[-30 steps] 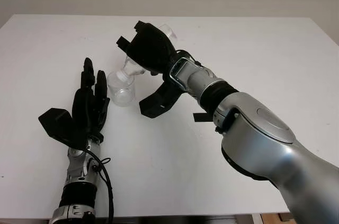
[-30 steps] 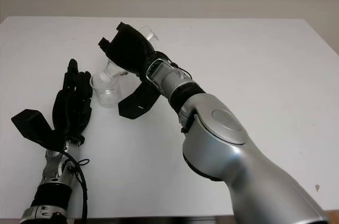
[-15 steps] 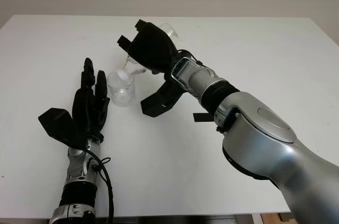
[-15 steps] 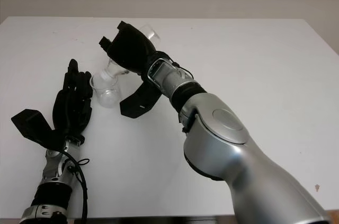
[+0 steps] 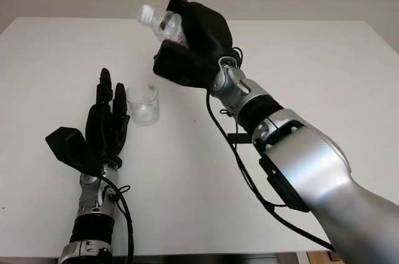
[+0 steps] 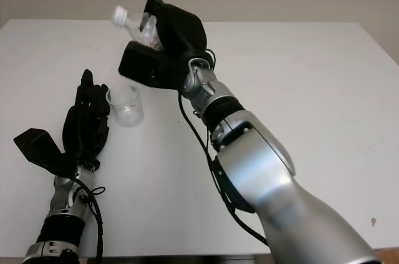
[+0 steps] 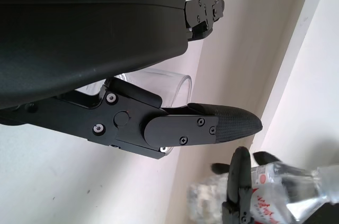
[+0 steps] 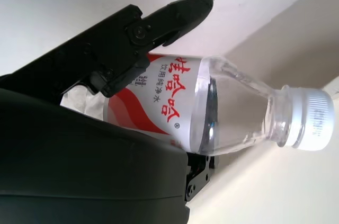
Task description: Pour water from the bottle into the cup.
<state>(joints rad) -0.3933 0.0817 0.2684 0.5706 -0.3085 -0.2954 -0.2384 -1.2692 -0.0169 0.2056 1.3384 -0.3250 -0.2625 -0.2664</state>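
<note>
Clear plastic bottle with red label [image 5: 169, 25]: your right hand [image 5: 198, 42] grips it raised, tilted, above the clear glass cup [image 5: 143, 104]; your open left hand [image 5: 107, 123] lies beside the cup.

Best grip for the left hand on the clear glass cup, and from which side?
Judging from the head views: wrap the straight side wall of the clear glass cup around mid-height, coming in sideways from the cup's left, where the open left hand stands beside it. The cup is upright, handleless and open-topped, so a side wrap leaves the mouth free below the clear plastic bottle gripped by the right hand.
</note>
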